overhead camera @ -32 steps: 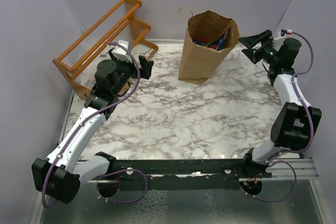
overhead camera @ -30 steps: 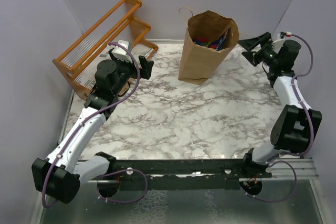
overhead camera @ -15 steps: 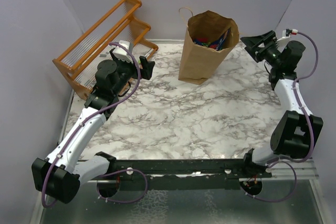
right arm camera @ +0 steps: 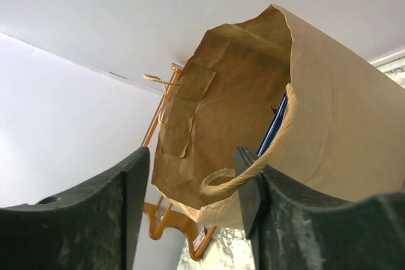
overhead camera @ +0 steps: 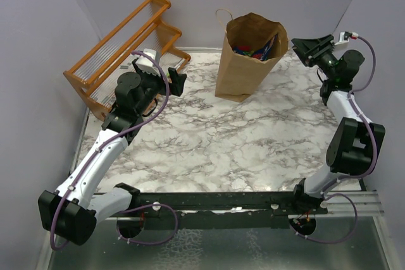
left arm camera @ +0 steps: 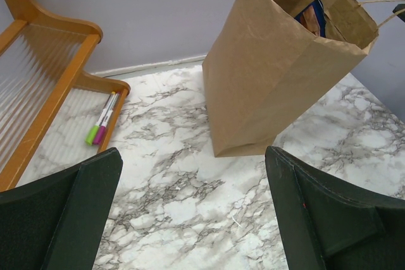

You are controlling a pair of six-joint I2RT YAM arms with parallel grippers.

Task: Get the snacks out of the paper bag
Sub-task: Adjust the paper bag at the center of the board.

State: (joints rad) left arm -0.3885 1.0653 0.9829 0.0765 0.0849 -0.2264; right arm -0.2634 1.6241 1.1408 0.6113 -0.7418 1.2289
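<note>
The brown paper bag (overhead camera: pixel 243 61) stands upright at the back middle of the marble table, its mouth open. Snack packets (overhead camera: pixel 253 49) in blue and red show inside it. My right gripper (overhead camera: pixel 302 47) is open, raised just right of the bag's rim and pointing at it. In the right wrist view the bag (right arm camera: pixel 329 137) fills the frame, its near loop handle (right arm camera: pixel 224 178) lies between my fingers, and a dark blue packet edge (right arm camera: pixel 276 126) shows inside. My left gripper (overhead camera: pixel 172 79) is open, left of the bag. The left wrist view shows the bag (left arm camera: pixel 278 74) ahead.
An orange wooden rack (overhead camera: pixel 120 52) stands at the back left, close behind my left arm. Two marker pens (left arm camera: pixel 101 124) lie by the rack's foot. Walls close in the table on the left, back and right.
My right gripper has risen, tilting to face the opening. The left arm and the bag have not moved.
</note>
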